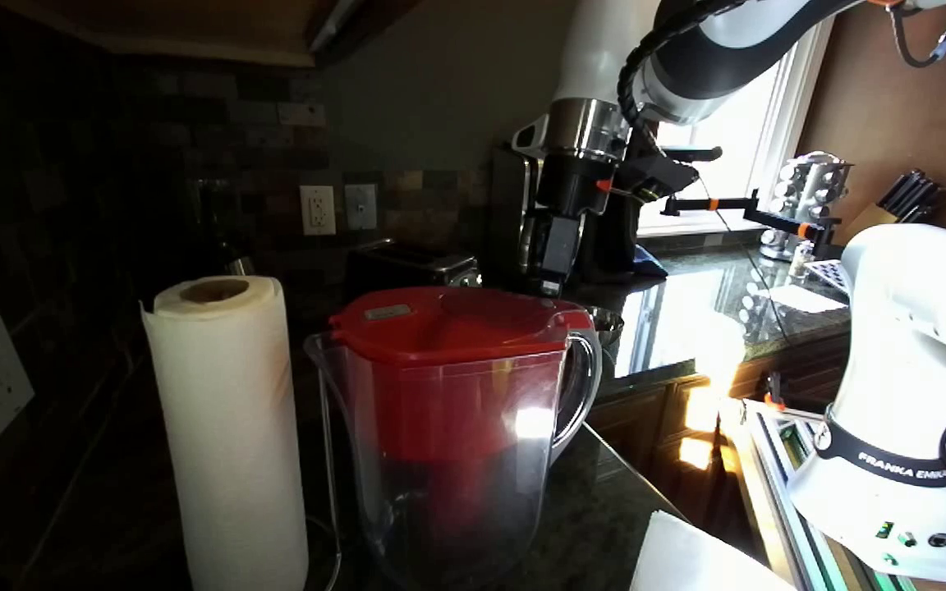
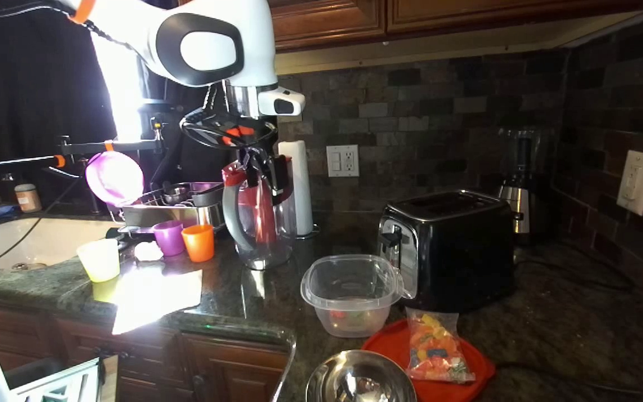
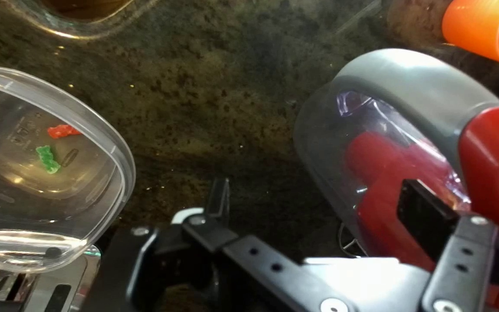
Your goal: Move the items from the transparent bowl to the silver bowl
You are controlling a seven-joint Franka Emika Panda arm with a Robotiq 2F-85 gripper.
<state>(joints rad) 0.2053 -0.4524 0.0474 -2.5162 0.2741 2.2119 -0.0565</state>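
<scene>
The transparent bowl [image 2: 349, 312] stands on the dark counter beside the toaster. It also shows at the left of the wrist view [image 3: 121, 156]. Inside it lie a green gummy candy [image 3: 47, 159] and a red gummy candy [image 3: 63, 131]. The silver bowl [image 2: 380, 371] sits in front of it, cut by the lower edge of an exterior view. A metal bowl [image 1: 607, 326] shows partly behind the pitcher. My gripper [image 3: 321, 201] is open, with nothing between its fingers. It is above the counter, off to the side of the transparent bowl, near the pitcher [image 2: 265, 218].
A red lid [image 2: 480, 368] carries a bag of gummies [image 2: 438, 349] beside both bowls. A black toaster [image 2: 455, 251] stands right behind the transparent bowl. A paper towel roll [image 1: 231, 443], colored cups [image 2: 197, 244] and a dish rack [image 2: 154, 220] stand near the pitcher.
</scene>
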